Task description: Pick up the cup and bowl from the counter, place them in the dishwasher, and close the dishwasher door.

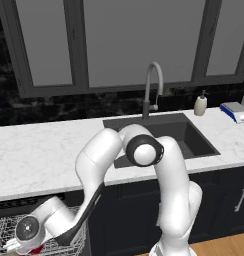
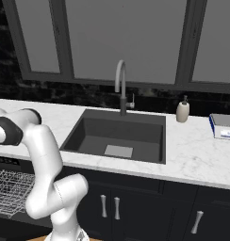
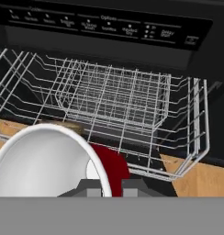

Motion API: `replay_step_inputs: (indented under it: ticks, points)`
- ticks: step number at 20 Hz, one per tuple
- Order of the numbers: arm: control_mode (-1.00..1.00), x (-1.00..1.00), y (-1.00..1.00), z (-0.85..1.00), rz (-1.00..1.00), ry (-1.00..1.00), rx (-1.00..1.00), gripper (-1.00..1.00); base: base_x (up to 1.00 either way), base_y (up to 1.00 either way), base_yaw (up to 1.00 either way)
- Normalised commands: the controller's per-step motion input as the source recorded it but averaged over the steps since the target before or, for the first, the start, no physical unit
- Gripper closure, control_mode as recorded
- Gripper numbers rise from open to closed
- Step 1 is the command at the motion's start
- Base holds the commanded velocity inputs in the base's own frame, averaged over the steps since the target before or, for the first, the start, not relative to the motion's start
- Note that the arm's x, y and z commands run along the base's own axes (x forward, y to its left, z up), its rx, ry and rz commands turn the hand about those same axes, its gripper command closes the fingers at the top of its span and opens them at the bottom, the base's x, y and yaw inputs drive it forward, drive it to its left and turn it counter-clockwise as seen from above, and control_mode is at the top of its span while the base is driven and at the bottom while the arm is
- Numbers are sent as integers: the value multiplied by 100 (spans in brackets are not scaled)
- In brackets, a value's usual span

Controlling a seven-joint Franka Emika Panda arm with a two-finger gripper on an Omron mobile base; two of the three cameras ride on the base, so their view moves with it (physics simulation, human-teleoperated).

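Fingers (image 3: pixel 106 186) pinch the cup (image 3: pixel 54 160) by its rim, at 3 o'clock in hand view, w/ dishwasher rack (image 3: pixel 118 98) just beyond.

Pincer (image 1: pixel 13 245) with cup (image 1: pixel 36 248) over dishwasher (image 1: pixel 6 232)

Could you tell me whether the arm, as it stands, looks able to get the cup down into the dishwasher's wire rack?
Probably yes. The claw is shut on the cup, low at the front of the white wire rack, which is pulled out and looks bare, with nothing between them.
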Motion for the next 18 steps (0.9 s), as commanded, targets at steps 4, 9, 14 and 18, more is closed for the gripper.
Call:
replay_step_inputs:
  ticks: [4,9,14,18]
  points:
    - [-100,63,0,-19,0,0,-5,100,0,0,0]
    - [-100,38,0,-44,0,0,-2,100,0,0,0]
    - [-100,0,0,-66,0,0,0,100,0,0,0]
    - [-100,0,0,-56,0,-4,0,100,0,0,0]
